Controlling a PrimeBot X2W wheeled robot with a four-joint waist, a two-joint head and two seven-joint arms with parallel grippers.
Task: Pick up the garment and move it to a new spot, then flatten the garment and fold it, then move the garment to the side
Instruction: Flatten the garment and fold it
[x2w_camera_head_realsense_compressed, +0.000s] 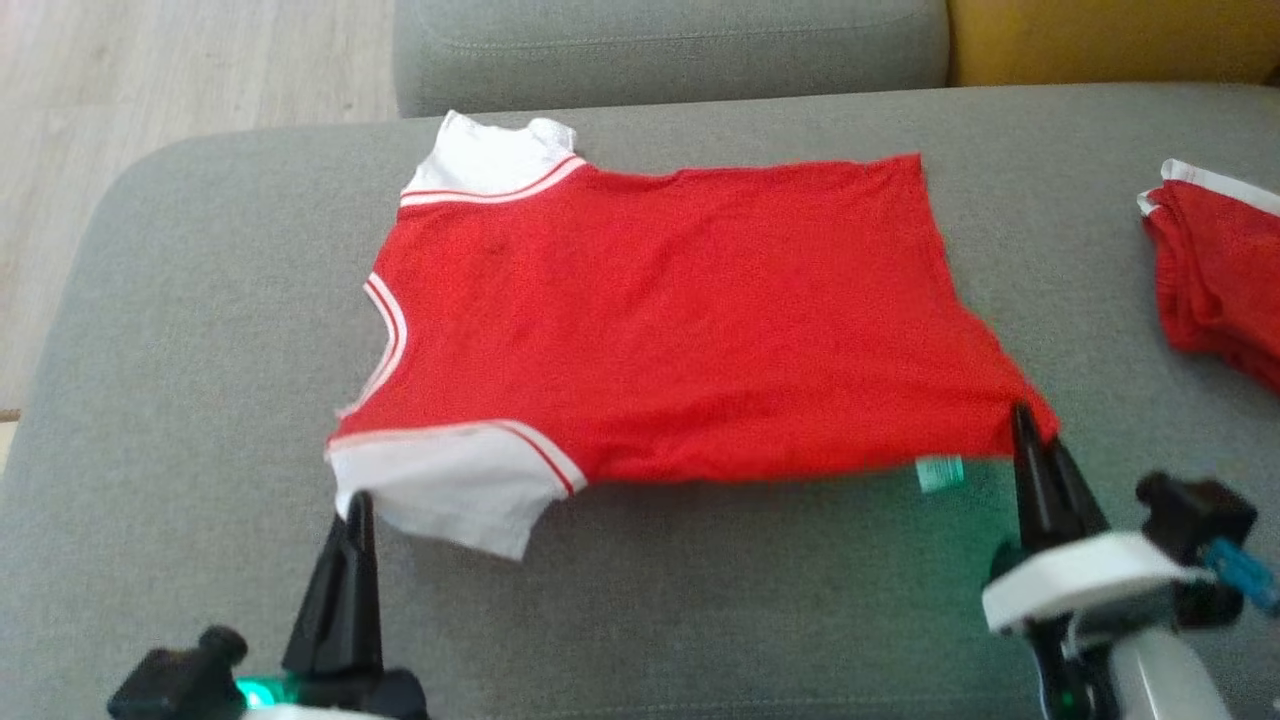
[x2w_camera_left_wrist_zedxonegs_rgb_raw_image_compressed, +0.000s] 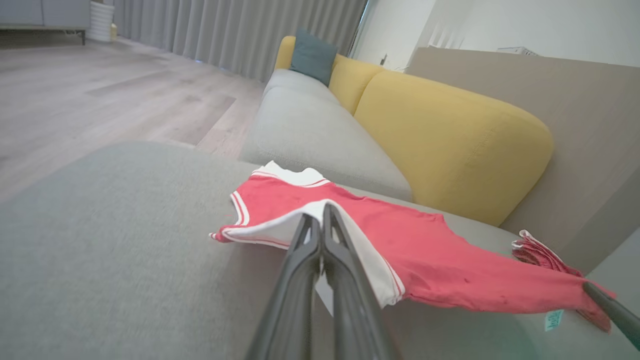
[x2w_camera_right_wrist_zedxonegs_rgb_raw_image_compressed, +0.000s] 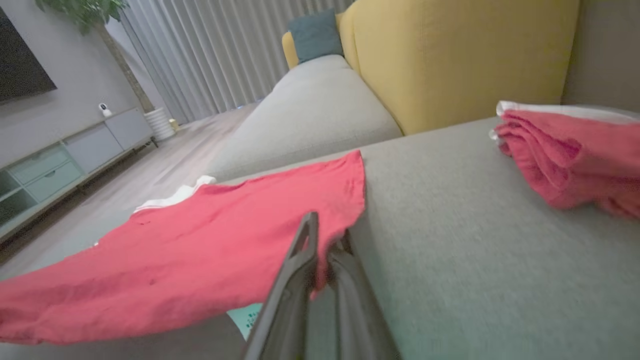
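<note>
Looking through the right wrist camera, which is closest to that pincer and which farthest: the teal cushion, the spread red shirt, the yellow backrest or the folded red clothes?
1. Red shirt: corner pinched in the right gripper.
2. Folded red clothes: to the right, on the grey seat.
3. Yellow backrest: behind, upper right.
4. Teal cushion: farthest back, top centre.

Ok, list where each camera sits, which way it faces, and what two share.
Head: on the robot's head, looking down at the red shirt on the grey cushion; left hand, right hand at bottom.
Left wrist: along the left hand's fingers, over the white sleeve toward the yellow sofa back.
Right wrist: along the right hand's fingers, over the shirt toward the curtains.
Shared: both wrists see the teal pillow.
</note>
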